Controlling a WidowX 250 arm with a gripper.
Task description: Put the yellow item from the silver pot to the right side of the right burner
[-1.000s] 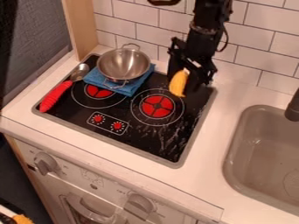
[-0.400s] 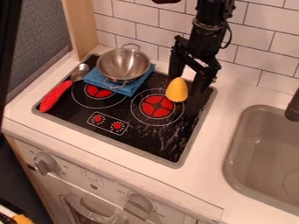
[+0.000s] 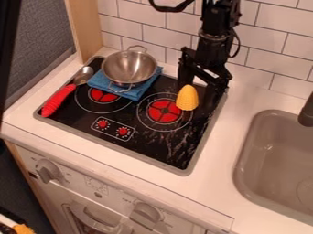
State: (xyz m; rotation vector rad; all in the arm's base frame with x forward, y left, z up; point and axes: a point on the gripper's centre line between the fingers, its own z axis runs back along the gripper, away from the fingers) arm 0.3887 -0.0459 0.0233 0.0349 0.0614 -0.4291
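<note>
Yellow corn stands by the right burner, gripper open beside it

The yellow corn (image 3: 187, 98) stands upright on the black cooktop (image 3: 156, 151), tip up and broad end down. It sits at the upper right of the right burner (image 3: 164, 111), overlapping the printed ring around the red centre. The black gripper (image 3: 198, 90) hangs down at the back right of the cooktop with its fingers apart; one finger is just behind the corn's tip, the other off to its right. Whether either touches the corn, I cannot tell.

The nearest obstacle is the arm itself, which comes down in front of the tiled wall (image 3: 269, 27) and covers the cooktop's back right part. To the left, the silver pot (image 3: 128, 66) rests on a folded blue cloth (image 3: 131, 93), its rim level; the cloth partly covers the left burner (image 3: 103, 95). A spoon (image 3: 56, 100) with a red handle lies slantwise along the cooktop's left side, its bowl near the pot. In front of the burners is the printed control panel (image 3: 113, 128) with its two red dials. Well apart on the right, the grey sink (image 3: 245, 151) is set into the white counter (image 3: 211, 183), with a dark faucet (image 3: 307, 112) at its back edge.
</note>
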